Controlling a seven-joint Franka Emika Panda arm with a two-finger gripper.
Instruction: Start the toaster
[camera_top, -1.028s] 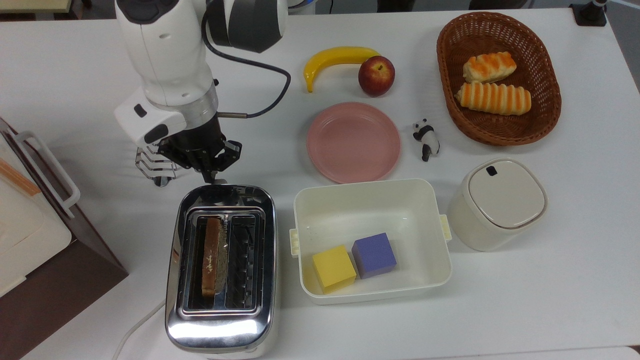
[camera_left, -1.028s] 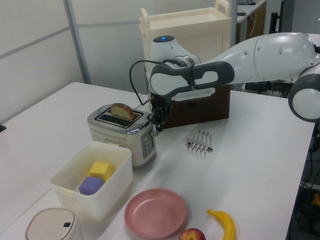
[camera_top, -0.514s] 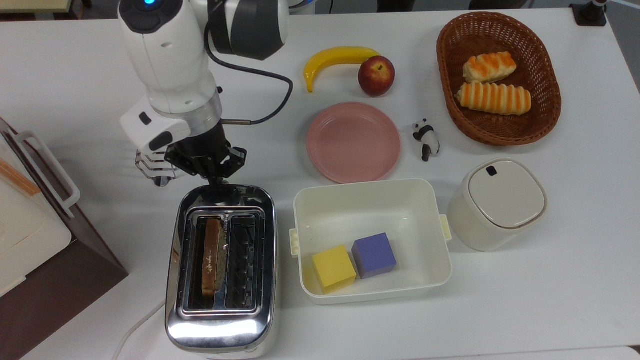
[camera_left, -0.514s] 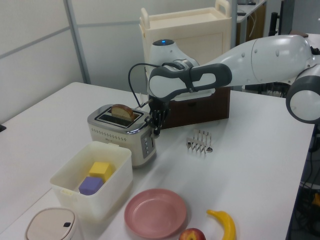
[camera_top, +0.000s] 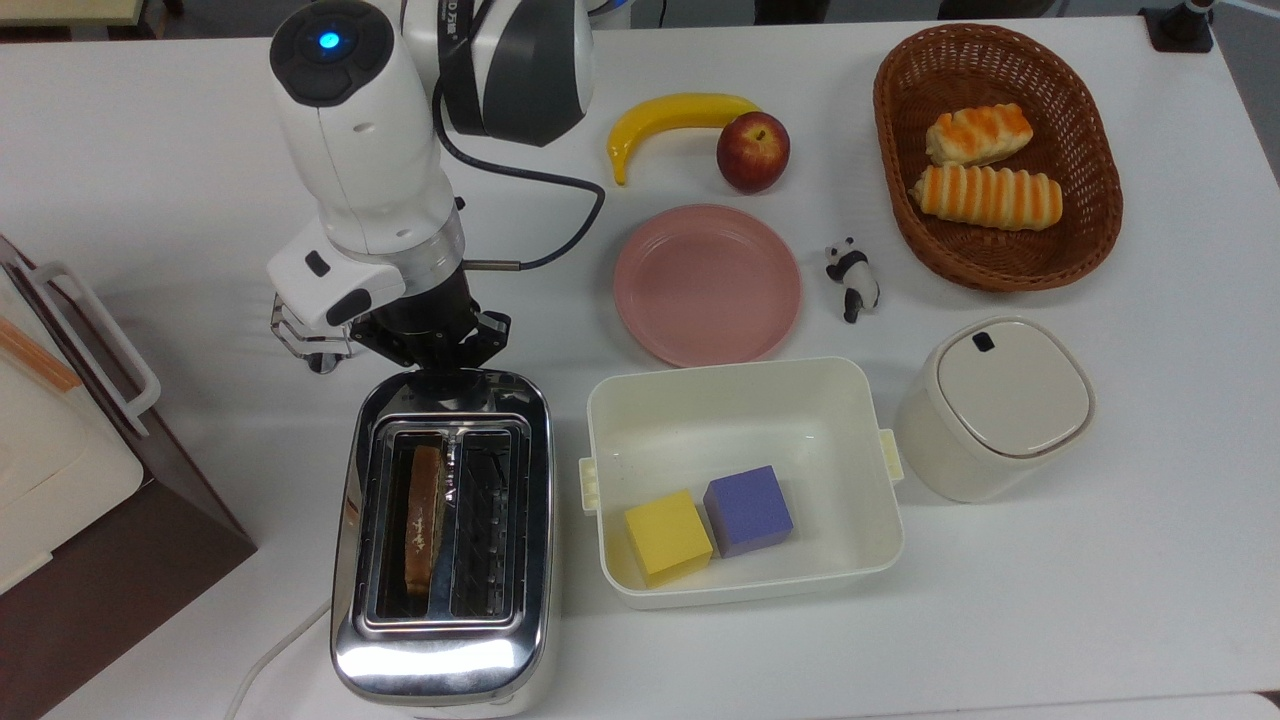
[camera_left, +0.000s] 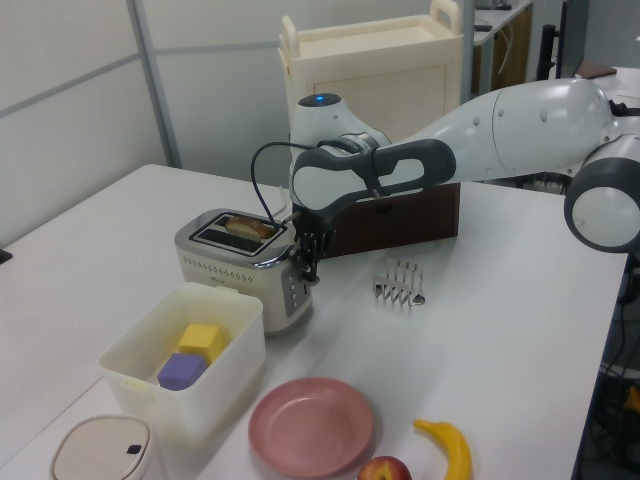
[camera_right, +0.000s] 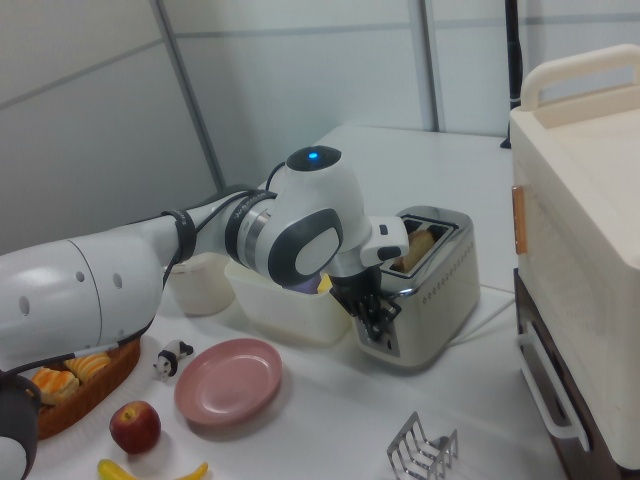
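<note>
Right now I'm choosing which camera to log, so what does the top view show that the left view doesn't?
Top view: the basket with two rolls and the panda figurine. Left view: the gripper low against the toaster's end face. Both: toaster, bread slice, pink plate, white tub, banana.

Single arm, white w/ dark grey joint covers. In the top view it enters from 12 o'clock and the wrist runs toward 5 o'clock, blue light lit on the upper wrist cap. Black cable loops off the wrist at 3 o'clock. Gripper hangs off the wrist's low end, black, pointing down. In the left view the forearm comes in from 3 o'clock, roughly level, then bends down to the gripper. In the right view the arm comes from 8 o'clock, gripper pointing toward 5 o'clock.
</note>
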